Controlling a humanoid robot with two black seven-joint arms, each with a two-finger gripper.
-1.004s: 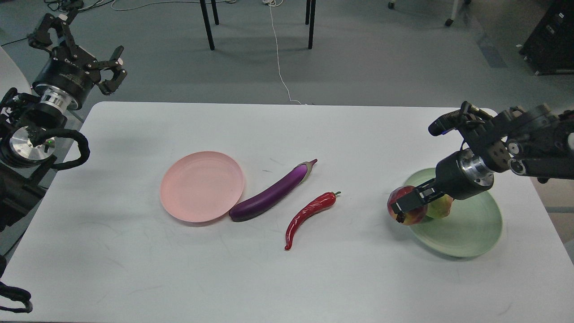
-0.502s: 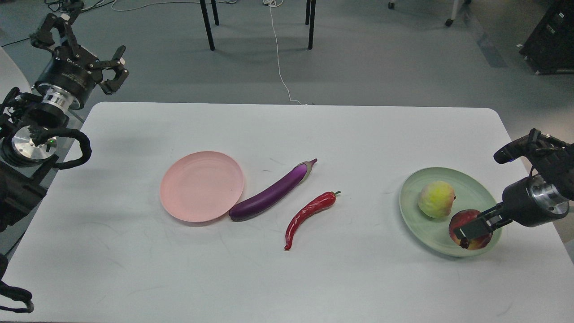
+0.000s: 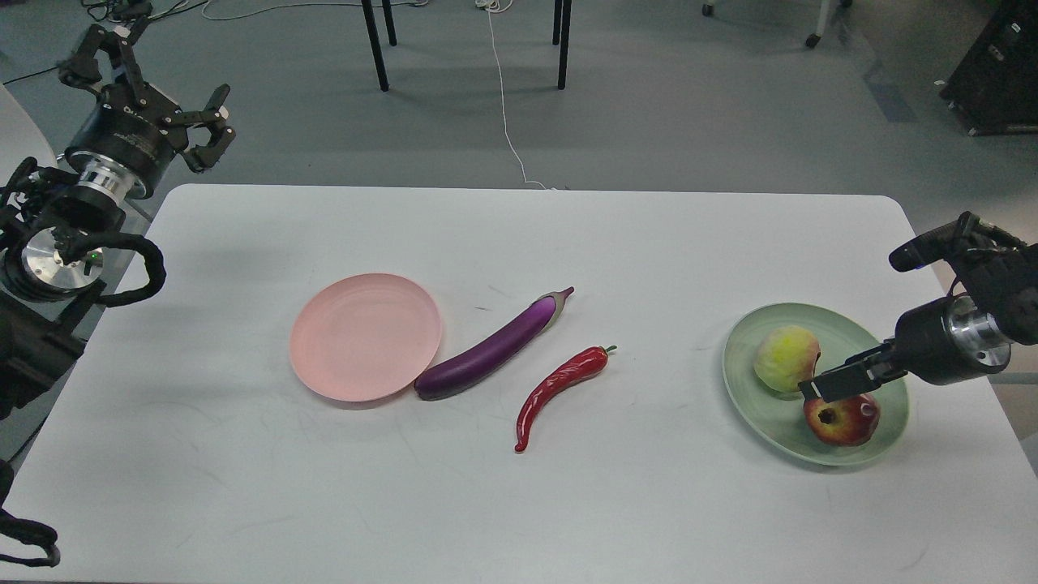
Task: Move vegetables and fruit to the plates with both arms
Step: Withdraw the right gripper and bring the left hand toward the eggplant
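Quick change from half a second back: the right gripper [image 3: 819, 388] has let go of the dark red fruit [image 3: 842, 418] and lifted off it. It now hangs just above the fruit, between it and the yellow-green fruit [image 3: 785, 358]. From this angle I only see one flat black finger end, so I honestly can't tell if the jaws are apart or closed, but nothing is in them. The red fruit has also rolled a bit, so its dark calyx end now faces the camera.

Both fruits sit on the green plate [image 3: 746, 389] at the right side of the white table [image 3: 519, 503], the yellow-green one toward the far left part of the plate and the red one on the near right part, close together. The yellow-green one is pale with a rough skin; the red one is glossy with a yellow patch.

The left gripper [image 3: 150, 77] hasn't really budged: up past the far left corner of the table, claws spread wide, holding nothing.

The pink plate [image 3: 365, 337] is bare. The purple eggplant [image 3: 491, 350] lies diagonally with its fat end touching the plate's rim, grey-green cap pointing away. The red chili pepper [image 3: 561, 392] lies just right of it, roughly parallel, green stem at the far end.
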